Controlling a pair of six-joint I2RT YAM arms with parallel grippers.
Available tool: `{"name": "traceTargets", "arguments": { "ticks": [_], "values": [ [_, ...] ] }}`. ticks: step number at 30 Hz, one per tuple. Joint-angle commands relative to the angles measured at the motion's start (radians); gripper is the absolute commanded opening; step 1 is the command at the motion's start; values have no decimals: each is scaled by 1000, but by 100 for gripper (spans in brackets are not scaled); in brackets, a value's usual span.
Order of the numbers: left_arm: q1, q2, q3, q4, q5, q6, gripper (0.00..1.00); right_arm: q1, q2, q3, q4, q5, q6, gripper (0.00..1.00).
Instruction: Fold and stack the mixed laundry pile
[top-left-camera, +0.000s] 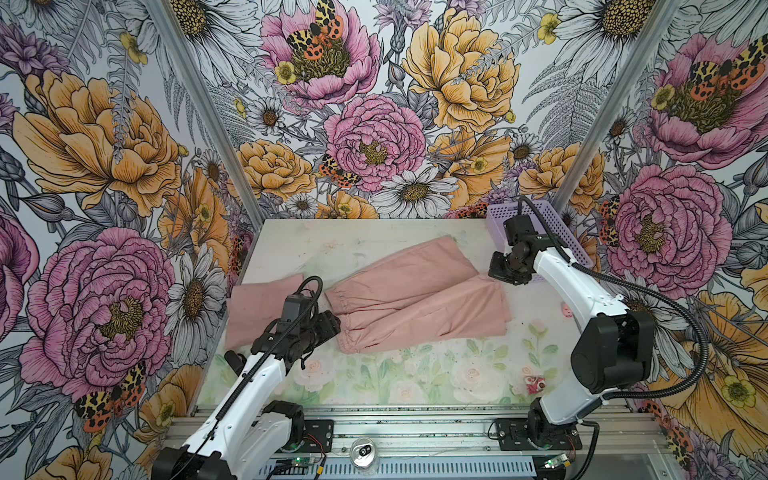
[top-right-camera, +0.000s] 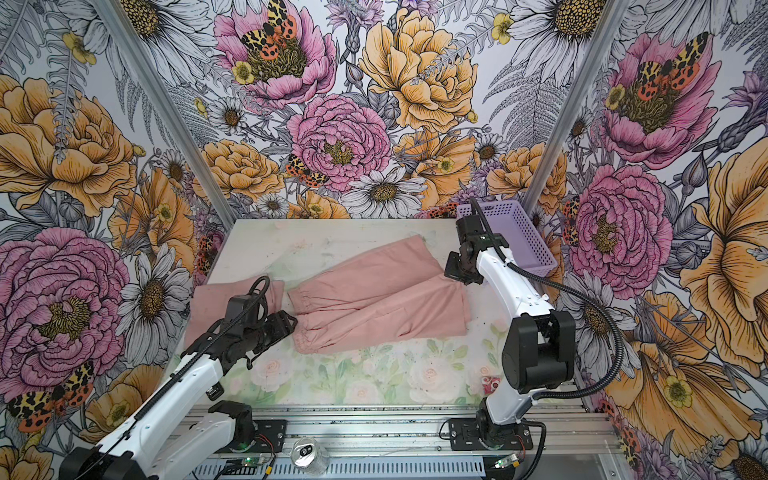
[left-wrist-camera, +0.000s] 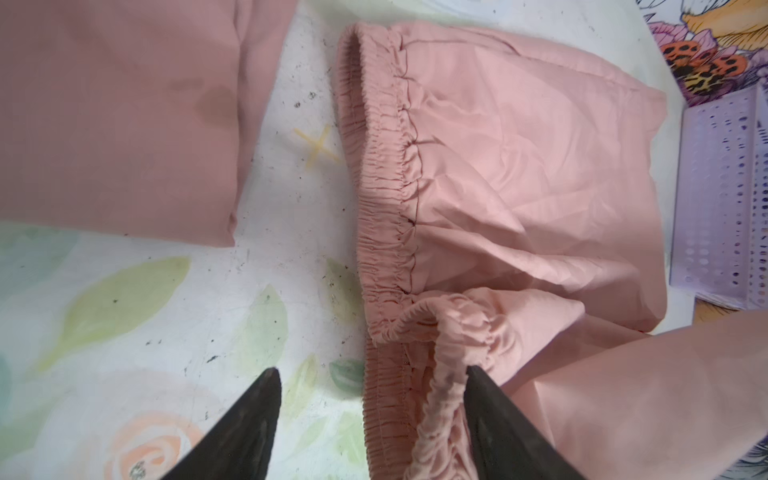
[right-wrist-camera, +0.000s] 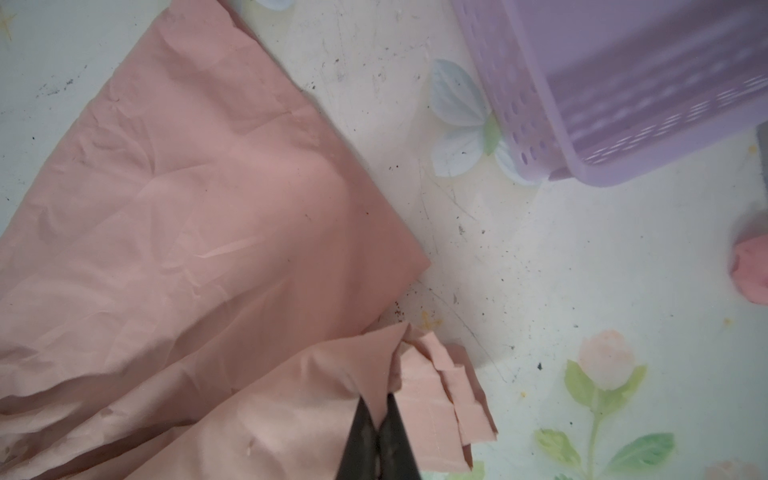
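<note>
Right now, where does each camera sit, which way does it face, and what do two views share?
Top view: high above the arm bases, facing down at the table; left arm and right arm show.
Top view: nearly identical, same table; same arms.
Left wrist: over the open left tool, facing the trousers' waistband; fingers show.
Right wrist: over the right tool, shut on the trousers' hem; fingers show.
Shared: both wrist views show trousers, basket.
</note>
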Motion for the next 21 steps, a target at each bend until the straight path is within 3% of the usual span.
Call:
{"name": "traceTargets", "arguments": {
  "ticks": [1, 7, 14, 21],
  "values": [
    [-16, -75, -18, 50, -20, -32, 68, -18, 18, 8, 35, -12, -14, 0],
    [-90, -137, -74, 70, 44, -33, 60, -37, 52, 18, 50, -40, -17, 0],
    [-210, -282, -168, 60, 27, -87, 60, -46, 121, 70, 54, -70, -23, 0],
    [-238, -325, -217, 81, 25, -64, 53, -49, 144, 96, 55, -74, -23, 0]
  ]
}}
